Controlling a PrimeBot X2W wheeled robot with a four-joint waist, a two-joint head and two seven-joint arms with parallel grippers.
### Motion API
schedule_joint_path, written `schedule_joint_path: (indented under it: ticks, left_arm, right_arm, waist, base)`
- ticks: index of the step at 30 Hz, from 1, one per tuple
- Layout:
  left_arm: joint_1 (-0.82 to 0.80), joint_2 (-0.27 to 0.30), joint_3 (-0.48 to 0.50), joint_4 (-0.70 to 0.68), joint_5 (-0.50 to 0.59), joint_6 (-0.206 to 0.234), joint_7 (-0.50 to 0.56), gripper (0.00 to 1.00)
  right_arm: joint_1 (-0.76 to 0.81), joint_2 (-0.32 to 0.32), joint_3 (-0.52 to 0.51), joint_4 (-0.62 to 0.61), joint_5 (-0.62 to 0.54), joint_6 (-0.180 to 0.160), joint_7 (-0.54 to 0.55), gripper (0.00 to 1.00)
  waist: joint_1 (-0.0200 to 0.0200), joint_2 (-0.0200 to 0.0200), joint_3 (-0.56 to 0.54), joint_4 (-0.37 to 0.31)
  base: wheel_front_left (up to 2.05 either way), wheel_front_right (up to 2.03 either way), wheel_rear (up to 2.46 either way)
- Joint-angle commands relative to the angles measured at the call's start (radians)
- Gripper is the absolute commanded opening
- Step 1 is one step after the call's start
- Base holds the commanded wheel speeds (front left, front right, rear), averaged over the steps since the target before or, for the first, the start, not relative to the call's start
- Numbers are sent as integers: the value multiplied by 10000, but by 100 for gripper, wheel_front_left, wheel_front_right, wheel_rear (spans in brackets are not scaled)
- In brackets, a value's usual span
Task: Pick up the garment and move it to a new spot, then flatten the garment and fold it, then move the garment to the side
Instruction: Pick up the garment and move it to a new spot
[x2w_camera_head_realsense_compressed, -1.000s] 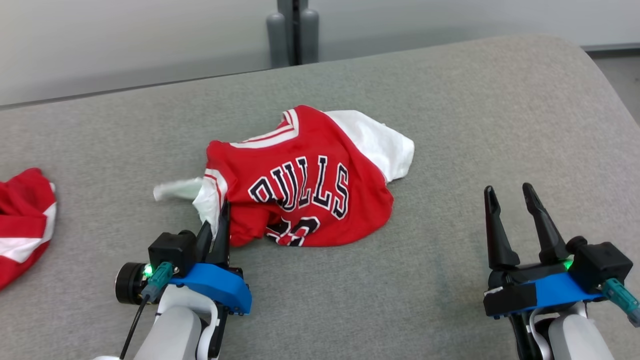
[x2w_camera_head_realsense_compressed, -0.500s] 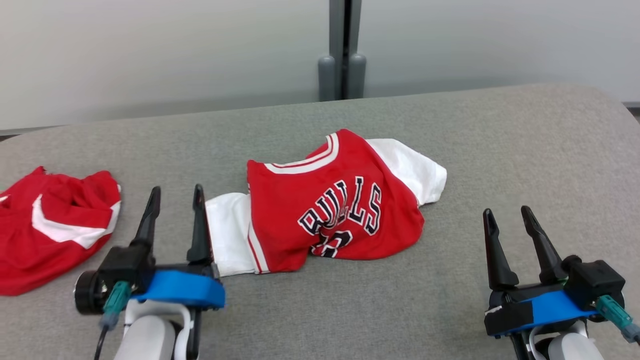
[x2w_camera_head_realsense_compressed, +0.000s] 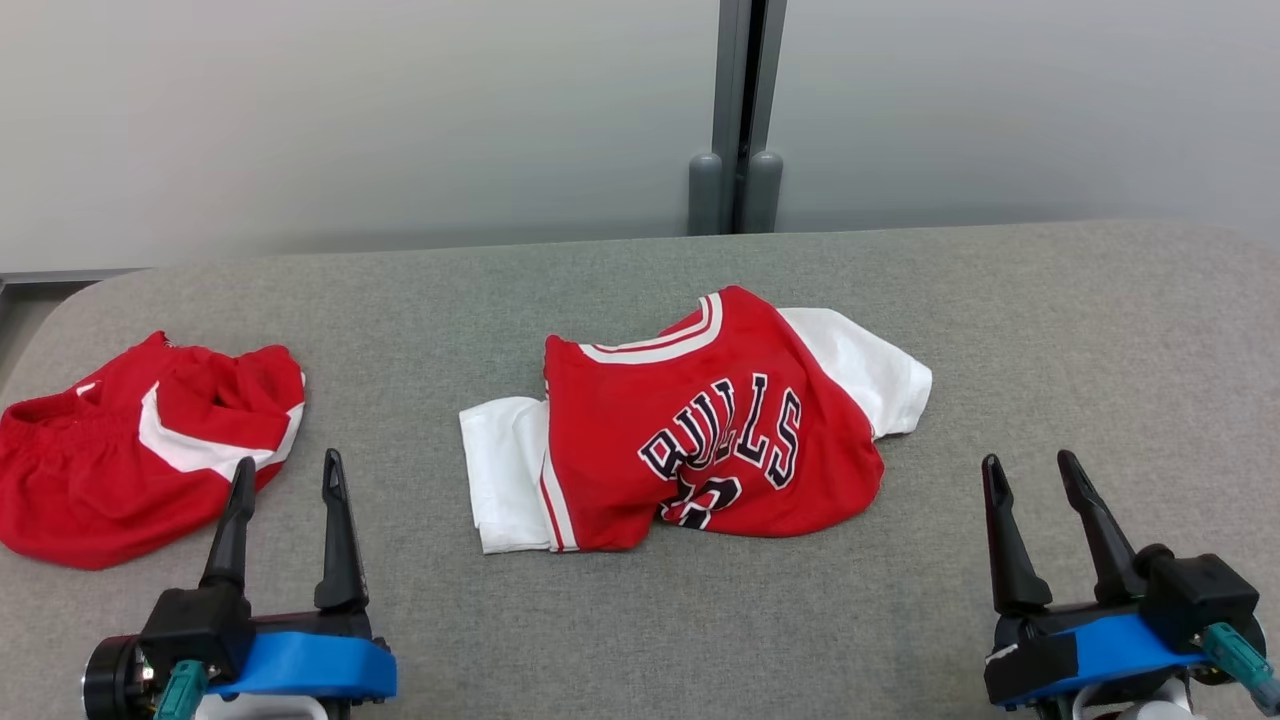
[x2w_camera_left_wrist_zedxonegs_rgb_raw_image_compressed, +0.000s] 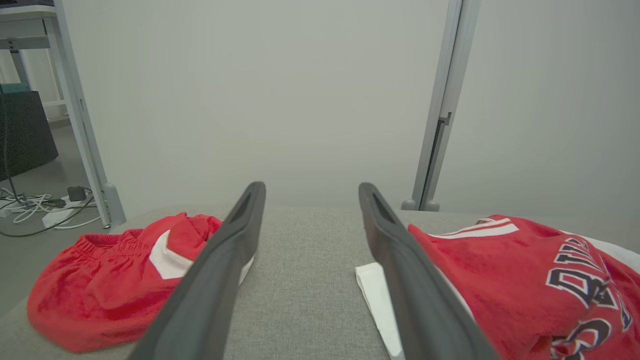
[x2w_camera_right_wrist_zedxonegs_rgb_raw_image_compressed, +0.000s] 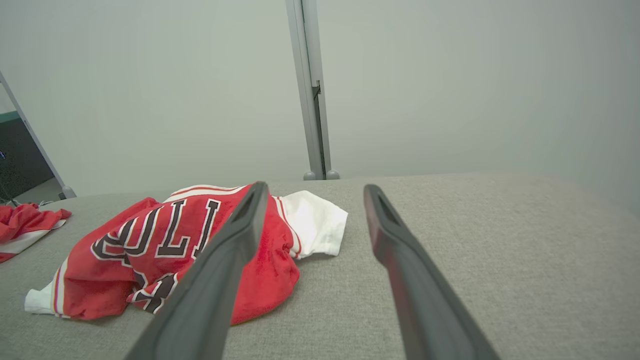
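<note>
The garment (x2w_camera_head_realsense_compressed: 700, 430) is a red jersey with white sleeves and dark lettering, lying rumpled in the middle of the grey padded table (x2w_camera_head_realsense_compressed: 640, 620). It also appears at the right of the left wrist view as the garment (x2w_camera_left_wrist_zedxonegs_rgb_raw_image_compressed: 510, 280) and at the left of the right wrist view as the garment (x2w_camera_right_wrist_zedxonegs_rgb_raw_image_compressed: 165, 250). My left gripper (x2w_camera_head_realsense_compressed: 288, 477) stands open near the front left, apart from the jersey, with nothing between its fingers. At the front right my right gripper (x2w_camera_head_realsense_compressed: 1032, 478) is open and empty too.
A pair of red shorts with white stripes (x2w_camera_head_realsense_compressed: 140, 445) lies at the table's left end, also seen as the shorts (x2w_camera_left_wrist_zedxonegs_rgb_raw_image_compressed: 115, 285). A pale wall with a grey post (x2w_camera_head_realsense_compressed: 738, 110) stands behind the table. Cables lie on the floor (x2w_camera_left_wrist_zedxonegs_rgb_raw_image_compressed: 35, 210) past the left edge.
My left gripper has let go of the jersey's white sleeve, opened and drawn back to the front left. The camera has tilted up and turned left, bringing more of the shorts into view.
</note>
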Motion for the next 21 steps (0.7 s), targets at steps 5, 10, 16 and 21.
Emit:
schedule_joint_path:
  ticks: [5, 10, 16, 21]
  left_arm:
    - [427, 1, 145, -28, 237, -144, -48, 100]
    - [555, -81, 277, 128, 354, -263, -49, 100]
    - [542, -188, 420, 151, 481, -349, -49, 100]
    - [467, -225, 475, 209, 604, -406, -49, 100]
  right_arm:
    - [336, -10, -113, 108, -129, 3, -4, 100]
    - [459, -12, -242, 212, -229, 5, 72, 100]
    - [509, -12, -239, 266, -239, 5, 106, 100]
    - [446, -12, -227, 285, -236, 5, 103, 100]
  waist:
    - [1, 0, -142, 93]
    - [1, 0, -237, 167]
    - [1, 0, -284, 194]
    - [1, 0, -245, 196]
  base:
    - [0, 0, 0]
    - [0, 0, 0]
    - [0, 0, 0]
    - [0, 0, 0]
